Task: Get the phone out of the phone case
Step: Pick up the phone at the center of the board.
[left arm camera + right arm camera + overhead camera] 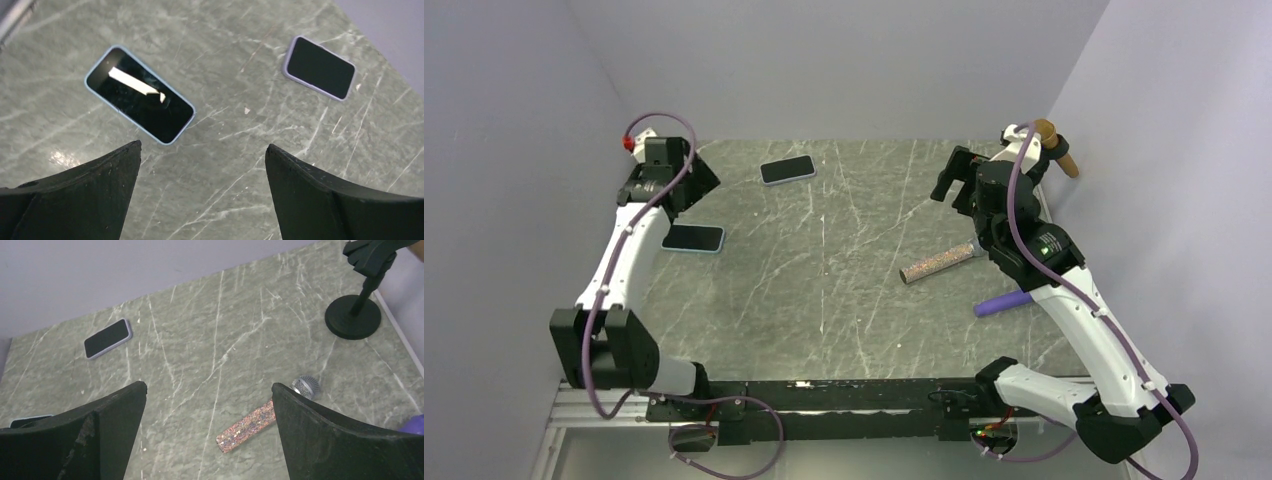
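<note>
Above the bench (pixel 844 300), the top view shows your left end effector (pixel 664 172) hanging just beyond the blue-cased phone (pixel 693 238), probably because that is the nearest candidate. A lavender-cased phone (pixel 787 169) lies further back, well apart. Your right end effector (pixel 956 180) hovers far right, beyond the glitter-handled microphone (pixel 939 265), seemingly kept out of the way. From the left wrist, the jaws stand wide with nothing between them. The blue-cased phone lies flat, screen up, its dark glass catching a streak of light, with a thin pale rim all round and the phone fully seated. From the right wrist, those jaws also gape empty, and a microphone stand (pixel 353 315) occupies the far corner.
</note>
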`<state>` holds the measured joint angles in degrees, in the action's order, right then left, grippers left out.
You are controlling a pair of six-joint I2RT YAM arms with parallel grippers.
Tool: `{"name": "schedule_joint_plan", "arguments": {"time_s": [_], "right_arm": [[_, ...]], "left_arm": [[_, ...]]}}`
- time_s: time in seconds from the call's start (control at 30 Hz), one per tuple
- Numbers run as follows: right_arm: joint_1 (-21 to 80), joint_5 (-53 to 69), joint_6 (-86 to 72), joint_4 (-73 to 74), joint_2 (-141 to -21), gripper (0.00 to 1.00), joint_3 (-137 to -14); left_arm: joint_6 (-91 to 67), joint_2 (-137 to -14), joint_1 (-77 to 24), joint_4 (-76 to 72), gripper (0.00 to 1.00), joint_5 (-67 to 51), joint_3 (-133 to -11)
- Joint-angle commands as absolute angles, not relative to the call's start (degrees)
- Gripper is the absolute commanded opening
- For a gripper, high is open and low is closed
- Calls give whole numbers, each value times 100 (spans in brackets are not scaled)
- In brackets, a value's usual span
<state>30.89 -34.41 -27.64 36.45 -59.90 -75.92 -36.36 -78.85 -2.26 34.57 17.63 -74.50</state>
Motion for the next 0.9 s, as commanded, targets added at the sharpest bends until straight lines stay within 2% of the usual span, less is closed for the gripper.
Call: {"name": "schedule_joint_plan", "arguments": {"time_s": [0.0, 0.13, 0.2, 0.27, 0.53, 0.67, 0.87], "right_arm": [[3084, -3091, -2796, 3502, -5884, 100, -7639], [3084, -2988, -2810, 3358, -5882, 100, -7506], [3085, -2924, -2821, 3311, -5916, 100, -7489], [3080, -2830, -2814, 3306, -5985, 100, -7509], [3087, -2643, -2885, 3244, -6077, 100, -7471], [3082, -2579, -2949, 3153, -6056, 100, -7378], [3083, -2425, -3013, 3144, -6096, 100, -7391]], "left_arm": [[-4393, -8242, 679, 3348, 95, 219, -7368], [-4538, -8750, 1455, 2145, 89, -1507, -6907], [-4485, -9204, 1648, 2000, 84, -2138, -7108], [-4395, -9683, 1678, 1942, 84, -2476, -7320], [-4456, -11096, 1672, 1751, 88, -2938, -7894], [-4334, -11460, 1631, 1779, 93, -2950, -8140], [-4151, -11686, 1514, 1927, 94, -2868, -8297]]}}
